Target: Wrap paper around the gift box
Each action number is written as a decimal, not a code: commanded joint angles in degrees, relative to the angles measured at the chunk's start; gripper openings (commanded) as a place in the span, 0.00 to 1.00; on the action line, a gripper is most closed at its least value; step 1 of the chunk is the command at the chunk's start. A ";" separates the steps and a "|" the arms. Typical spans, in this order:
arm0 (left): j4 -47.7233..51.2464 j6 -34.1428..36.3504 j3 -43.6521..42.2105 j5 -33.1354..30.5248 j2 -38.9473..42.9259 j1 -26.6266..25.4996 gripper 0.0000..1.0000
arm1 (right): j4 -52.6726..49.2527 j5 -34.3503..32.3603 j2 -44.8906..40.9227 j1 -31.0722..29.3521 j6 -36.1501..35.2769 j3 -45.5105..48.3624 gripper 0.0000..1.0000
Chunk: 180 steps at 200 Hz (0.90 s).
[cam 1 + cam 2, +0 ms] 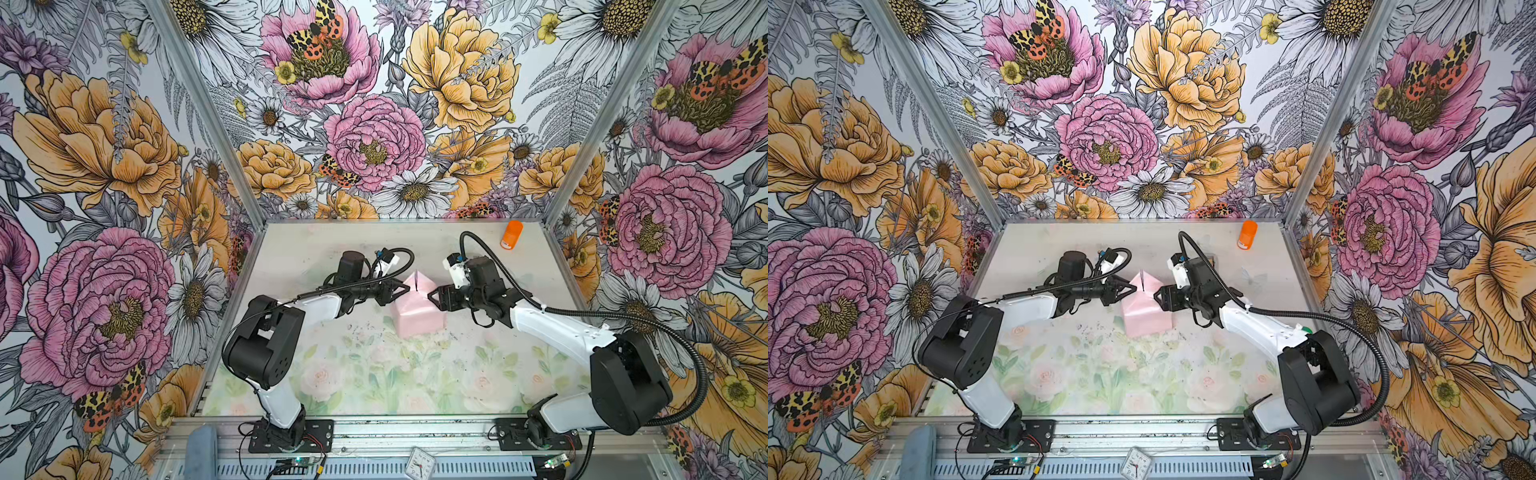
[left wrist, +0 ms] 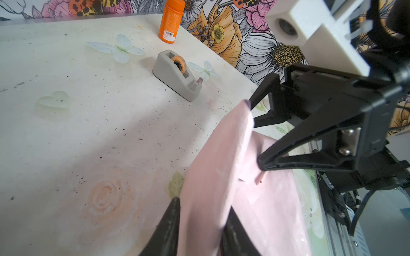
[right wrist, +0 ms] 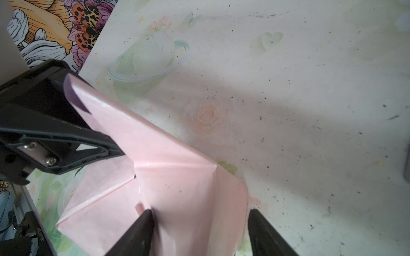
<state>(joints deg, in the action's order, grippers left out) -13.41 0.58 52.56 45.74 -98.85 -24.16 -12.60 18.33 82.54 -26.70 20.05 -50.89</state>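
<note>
Paper covers the box completely, pale pink face out. The wrapped box sits mid-surface, with no navy card visible anywhere. At its 12 o'clock end a pointed flap stands upright, a sliver of the purple face showing at the tip.

Left fingers come in from 9 o'clock, set narrow, pinching the flap low on one slope. Right fingers come in from 3 o'clock, spread wide, straddling the other slope. They touch paper but do not look to squeeze it.

Step in hand, as I read it: closing the 12 o'clock end.
- Keep the pinch near the crease rather than the tip, so the thin sheet neither tears nor buckles.
- Draw the flap toward 6 o'clock over the lid, keeping the side creases sharp.
- Use the spread fingers to pin the box so it does not slide.
- No tape visible on the flap, so one side likely must hold while the other fetches some.

Count:
- one sheet, one box presumed inside, one flap up
- two sets of fingers
- one dispenser, seen clearly only from the left wrist
- one orange bottle at 1 o'clock near the back edge
- one clock at 6 o'clock on the front rail
</note>
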 commanded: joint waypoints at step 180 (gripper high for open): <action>11.95 6.14 5.84 -3.11 1.12 -2.85 0.01 | -3.09 -0.13 1.22 -0.42 -0.72 0.12 0.68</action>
<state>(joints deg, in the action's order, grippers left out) -4.38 6.20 56.23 43.70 -97.49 -26.50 -12.64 18.90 82.63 -26.72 20.03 -50.96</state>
